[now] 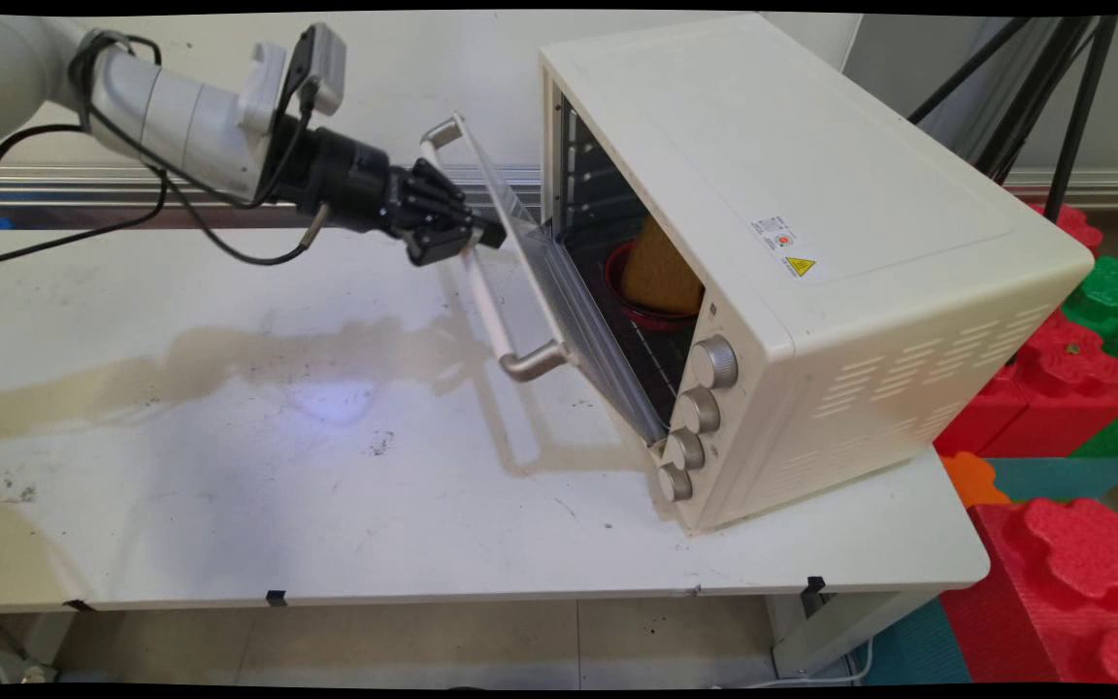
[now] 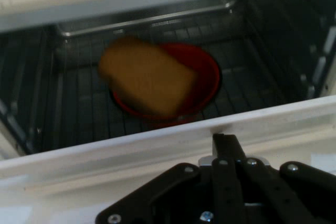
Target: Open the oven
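Note:
A cream toaster oven point(image 1: 811, 194) stands on the white table point(image 1: 229, 485), its glass door point(image 1: 559, 291) hanging half open. On the rack inside, a red bowl point(image 1: 619, 287) holds a tan slice of bread point(image 1: 661, 267). My gripper point(image 1: 486, 233) is shut, and its tips rest against the door's outer face, just past the white bar handle point(image 1: 496, 320). In the hand view the gripper point(image 2: 224, 142) touches the door's white frame point(image 2: 105, 156). Beyond the frame lie the bread point(image 2: 147, 80) and the bowl point(image 2: 207, 74).
Several silver knobs point(image 1: 700, 408) run down the oven's front right side. Red and green foam blocks point(image 1: 1073, 369) are stacked off the table's right end, and black tripod legs point(image 1: 1064, 107) stand behind the oven. The table's near edge point(image 1: 423, 597) runs below.

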Motion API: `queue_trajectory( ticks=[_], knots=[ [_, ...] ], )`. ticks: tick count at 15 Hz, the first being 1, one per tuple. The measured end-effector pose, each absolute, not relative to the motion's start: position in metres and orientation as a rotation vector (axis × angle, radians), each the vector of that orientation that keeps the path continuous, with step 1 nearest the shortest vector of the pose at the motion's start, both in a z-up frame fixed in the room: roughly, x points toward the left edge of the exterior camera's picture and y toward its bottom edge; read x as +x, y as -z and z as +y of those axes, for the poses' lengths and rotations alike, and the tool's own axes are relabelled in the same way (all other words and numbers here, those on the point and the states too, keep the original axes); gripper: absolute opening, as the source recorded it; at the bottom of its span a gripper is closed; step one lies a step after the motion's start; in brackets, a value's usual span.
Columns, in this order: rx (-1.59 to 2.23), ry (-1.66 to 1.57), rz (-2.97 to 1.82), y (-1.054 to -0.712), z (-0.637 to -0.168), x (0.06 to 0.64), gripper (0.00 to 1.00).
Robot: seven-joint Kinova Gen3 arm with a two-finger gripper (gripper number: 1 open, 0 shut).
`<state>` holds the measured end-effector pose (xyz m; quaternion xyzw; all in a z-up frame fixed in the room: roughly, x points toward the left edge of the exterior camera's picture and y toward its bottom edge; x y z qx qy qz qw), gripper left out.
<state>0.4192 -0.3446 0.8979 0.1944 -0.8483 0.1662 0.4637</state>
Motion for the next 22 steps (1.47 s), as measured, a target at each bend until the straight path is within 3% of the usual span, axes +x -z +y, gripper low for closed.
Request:
queue_trajectory(
  ticks=[22],
  knots=[
    [0.463,-0.359,-2.216,-0.824,-0.307,0.485,0.00]
  ],
)
